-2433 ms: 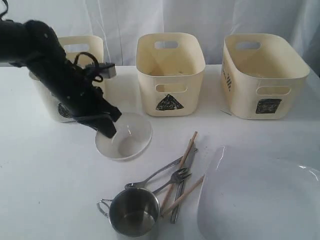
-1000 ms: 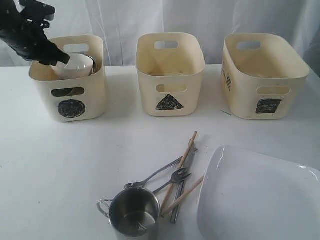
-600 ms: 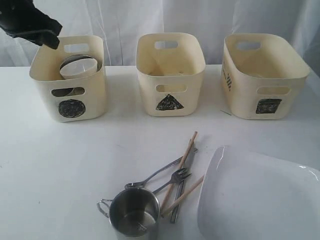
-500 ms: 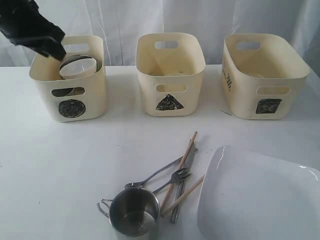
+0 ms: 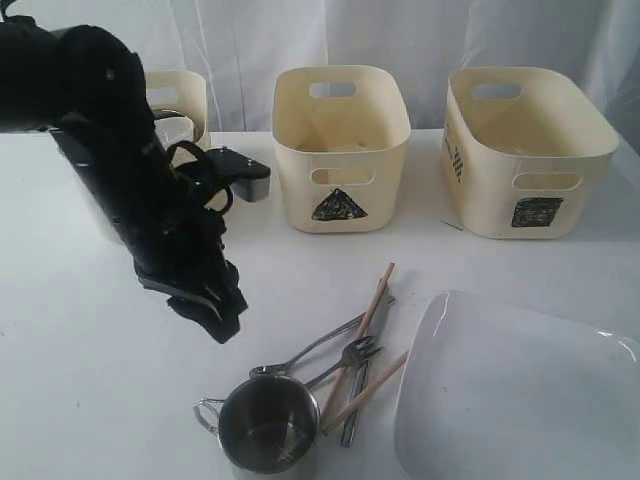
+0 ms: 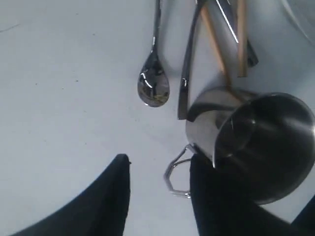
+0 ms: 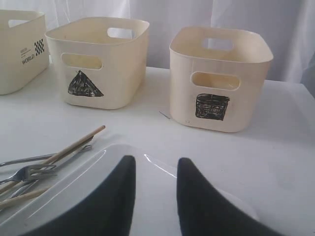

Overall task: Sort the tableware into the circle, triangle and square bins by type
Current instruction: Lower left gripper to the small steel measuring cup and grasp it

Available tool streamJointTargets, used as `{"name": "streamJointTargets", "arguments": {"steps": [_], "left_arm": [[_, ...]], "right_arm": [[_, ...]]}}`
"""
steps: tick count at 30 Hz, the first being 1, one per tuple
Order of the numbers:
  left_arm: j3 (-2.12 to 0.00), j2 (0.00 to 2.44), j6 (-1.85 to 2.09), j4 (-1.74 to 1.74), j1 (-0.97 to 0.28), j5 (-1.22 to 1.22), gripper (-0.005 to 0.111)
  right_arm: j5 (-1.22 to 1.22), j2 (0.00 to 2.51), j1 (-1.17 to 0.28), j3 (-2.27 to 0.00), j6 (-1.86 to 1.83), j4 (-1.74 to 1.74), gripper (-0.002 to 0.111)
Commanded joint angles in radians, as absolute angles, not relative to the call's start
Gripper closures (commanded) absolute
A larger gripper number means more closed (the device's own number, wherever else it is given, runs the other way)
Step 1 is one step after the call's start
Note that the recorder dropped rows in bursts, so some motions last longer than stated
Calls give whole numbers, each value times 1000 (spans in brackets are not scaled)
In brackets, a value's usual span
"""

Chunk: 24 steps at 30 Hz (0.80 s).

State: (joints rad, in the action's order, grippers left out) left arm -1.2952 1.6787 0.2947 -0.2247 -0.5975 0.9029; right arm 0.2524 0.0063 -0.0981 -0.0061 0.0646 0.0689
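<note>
A steel mug [image 5: 268,432] stands at the front of the table; its handle [image 6: 177,172] lies below the fingers of my open left gripper [image 6: 160,164], which hangs just left of and above it [image 5: 215,310]. Beside the mug lie a spoon [image 6: 153,88], a fork [image 5: 350,357], a knife [image 5: 362,385] and two chopsticks [image 5: 372,300]. My right gripper [image 7: 156,162] is open over the large white square plate [image 5: 510,390], holding nothing. At the back stand the triangle bin [image 5: 340,150] and the square bin [image 5: 525,150]. The circle bin [image 5: 185,95] is mostly hidden behind my left arm.
White curtains hang behind the bins. My left arm [image 5: 120,170] crosses the table's left half from the back to the front. The plate reaches the front right corner. In the right wrist view the circle bin's side [image 7: 19,49] bears a printed label.
My left gripper has left the small white bowl in the circle bin and swung down and forward, coming open toward the mug's handle. The right gripper has not visibly moved.
</note>
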Motion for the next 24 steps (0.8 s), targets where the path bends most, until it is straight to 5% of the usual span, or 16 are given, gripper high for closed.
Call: {"name": "streamJointTargets", "arguments": {"steps": [1, 7, 24], "left_arm": [[-1287, 1664, 318, -223, -641, 908, 57], [-1287, 1664, 386, -223, -669, 906, 45], [-1287, 1666, 447, -188, -779, 913, 45]], "right_arm": [[245, 0, -89, 0, 66, 75, 80], [245, 0, -89, 0, 66, 75, 80], [245, 0, -89, 0, 66, 75, 80]]}}
